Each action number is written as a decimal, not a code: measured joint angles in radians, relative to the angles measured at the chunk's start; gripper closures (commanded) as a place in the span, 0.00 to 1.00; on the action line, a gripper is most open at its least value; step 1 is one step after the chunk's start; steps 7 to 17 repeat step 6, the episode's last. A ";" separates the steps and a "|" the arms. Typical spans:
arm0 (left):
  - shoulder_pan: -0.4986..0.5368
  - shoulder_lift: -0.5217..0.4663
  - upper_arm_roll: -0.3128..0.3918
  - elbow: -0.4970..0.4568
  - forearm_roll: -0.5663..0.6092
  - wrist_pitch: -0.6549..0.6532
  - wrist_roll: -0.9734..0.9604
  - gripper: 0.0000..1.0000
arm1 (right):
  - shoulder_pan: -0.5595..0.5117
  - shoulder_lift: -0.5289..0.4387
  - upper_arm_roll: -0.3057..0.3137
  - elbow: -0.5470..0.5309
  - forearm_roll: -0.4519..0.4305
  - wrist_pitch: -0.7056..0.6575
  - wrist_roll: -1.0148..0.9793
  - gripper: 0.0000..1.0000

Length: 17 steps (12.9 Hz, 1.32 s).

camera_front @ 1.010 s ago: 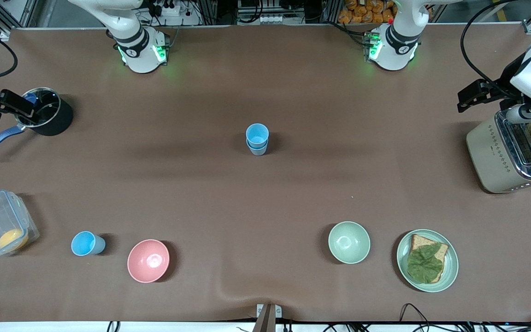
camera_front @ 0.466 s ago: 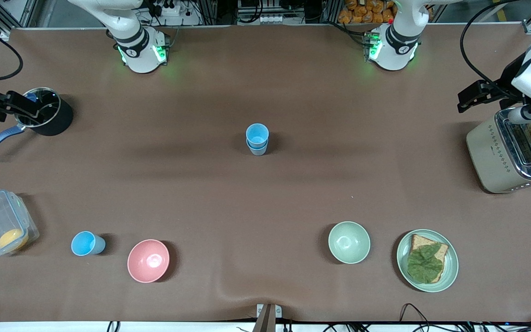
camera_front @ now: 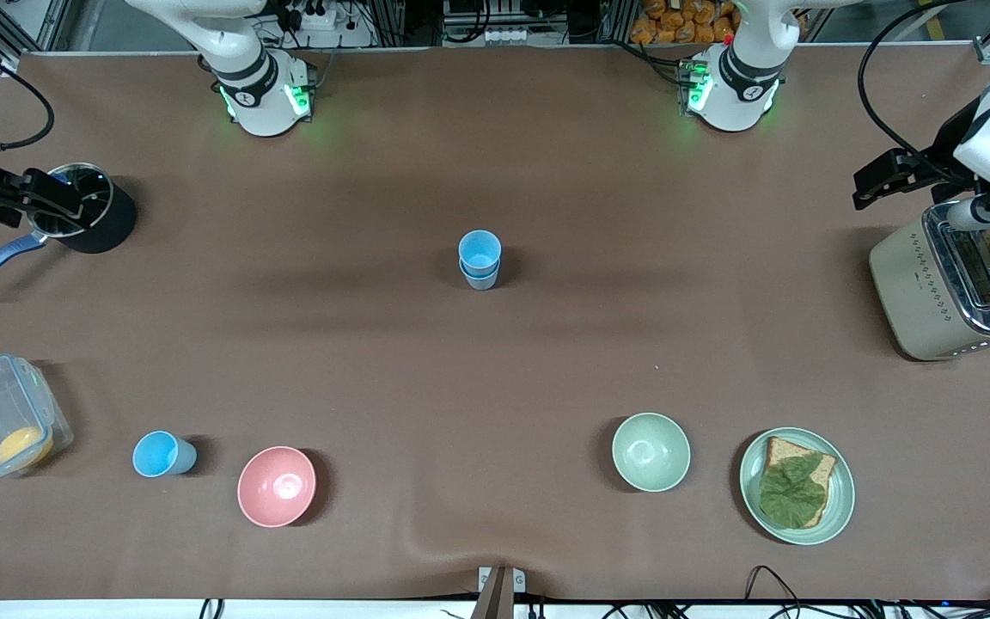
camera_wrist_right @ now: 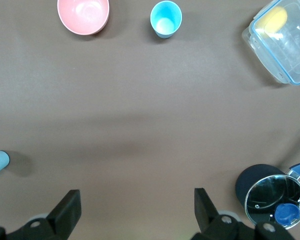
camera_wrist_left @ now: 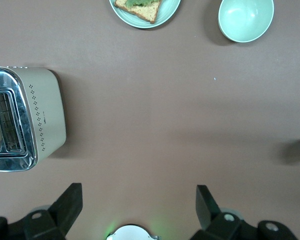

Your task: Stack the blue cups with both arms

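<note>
Two blue cups [camera_front: 479, 259] already sit nested mid-surface; a third blue cup [camera_front: 163, 454] stands near the front edge toward my right arm's end, beside the pink bowl [camera_front: 277, 486]. My right hand [camera_wrist_right: 135, 210] hangs over the pot [camera_front: 87, 218] end, my left hand [camera_wrist_left: 139, 206] beside the toaster [camera_front: 955, 288] (both with fingers spread, holding nothing). Next, I judge, my right hand must reach the lone cup.

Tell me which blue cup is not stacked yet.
The bright blue cup beside the pink bowl, toward the right arm's end. It stands alone; the other two sit nested mid-table.
</note>
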 measured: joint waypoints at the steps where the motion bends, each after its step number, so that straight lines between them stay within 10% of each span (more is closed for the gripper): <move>1: 0.001 0.000 0.000 0.000 0.000 0.000 0.000 0.00 | 0.000 0.000 -0.001 0.000 0.000 -0.003 0.000 0.00; 17: 0.013 -0.001 0.002 0.000 0.000 -0.001 0.000 0.00 | -0.001 -0.005 -0.013 0.001 0.000 -0.032 0.003 0.00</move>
